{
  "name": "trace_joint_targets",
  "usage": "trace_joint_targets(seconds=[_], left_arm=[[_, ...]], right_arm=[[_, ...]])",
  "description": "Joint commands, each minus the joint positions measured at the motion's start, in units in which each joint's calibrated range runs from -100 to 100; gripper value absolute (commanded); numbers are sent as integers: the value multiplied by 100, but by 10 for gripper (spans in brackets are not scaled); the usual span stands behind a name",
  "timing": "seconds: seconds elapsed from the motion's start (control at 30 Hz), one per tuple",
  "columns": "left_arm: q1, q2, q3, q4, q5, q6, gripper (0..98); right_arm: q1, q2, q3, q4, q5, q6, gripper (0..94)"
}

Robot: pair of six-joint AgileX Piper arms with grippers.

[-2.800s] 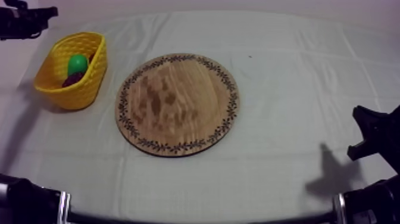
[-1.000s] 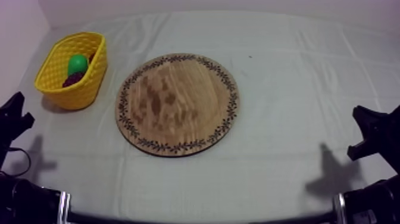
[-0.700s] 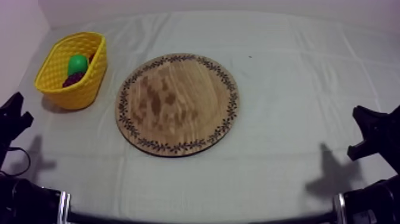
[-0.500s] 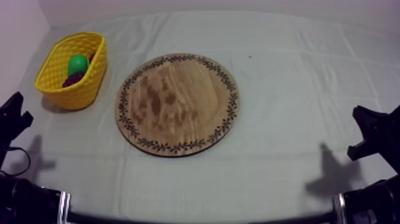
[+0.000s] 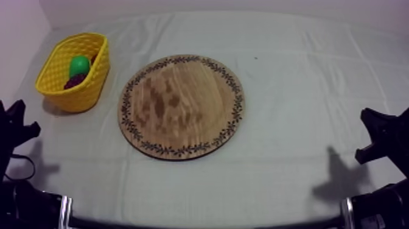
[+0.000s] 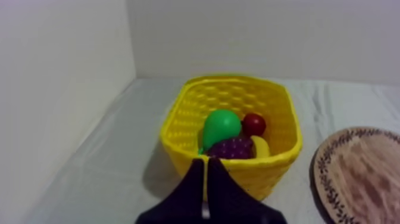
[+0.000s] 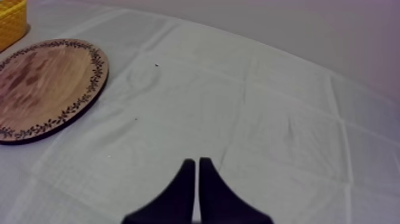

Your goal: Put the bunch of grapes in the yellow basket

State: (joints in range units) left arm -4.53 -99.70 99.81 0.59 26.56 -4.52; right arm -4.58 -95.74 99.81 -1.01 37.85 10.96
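The bunch of grapes (image 6: pixel 232 147) lies dark purple inside the yellow basket (image 6: pixel 280 161), beside a green pear (image 6: pixel 221 126), a small red fruit (image 6: pixel 254 124) and a banana (image 6: pixel 262 146). From above, the basket (image 5: pixel 91 91) stands at the far left with the grapes (image 5: pixel 74 81) and pear (image 5: pixel 79 65) in it. The round wooden board (image 5: pixel 181 106) is bare. My left gripper (image 5: pixel 18 117) sits low at the left, short of the basket; its fingers (image 6: pixel 205 173) lie together, shut on nothing. My right gripper (image 5: pixel 372 135) rests low at the right, shut (image 7: pixel 195 164).
The board's patterned rim (image 6: pixel 324 179) lies close to the basket's right side. A white wall (image 6: pixel 59 89) rises left of and behind the basket. Cloth stretches between my right gripper and the board (image 7: pixel 44 86); a basket corner (image 7: pixel 12 21) shows beyond it.
My left arm has come away from above the basket at the upper left and dropped to its low place at the left. In the last half second it sank slightly. The right arm stayed still.
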Motion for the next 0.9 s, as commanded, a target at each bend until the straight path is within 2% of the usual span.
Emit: trace_joint_targets(seconds=[0.0, 0.13, 0.33, 0.6, 0.87], left_arm=[[27, -4, 10, -50, 128, -19, 0], [123, -4, 17, -188, 281, 157, 0], [216, -4, 19, -233, 336, 231, 0], [270, -4, 19, -245, 363, 247, 0], [286, -4, 19, -274, 493, 92, 0]], right_arm=[[-2, -1, -3, 1, -3, -2, 4], [-2, -1, -3, 1, -3, -1, 4], [-2, -1, -3, 1, -3, 0, 4], [-2, -1, -3, 1, -3, 1, 4], [-2, -1, -3, 1, -3, 1, 4]])
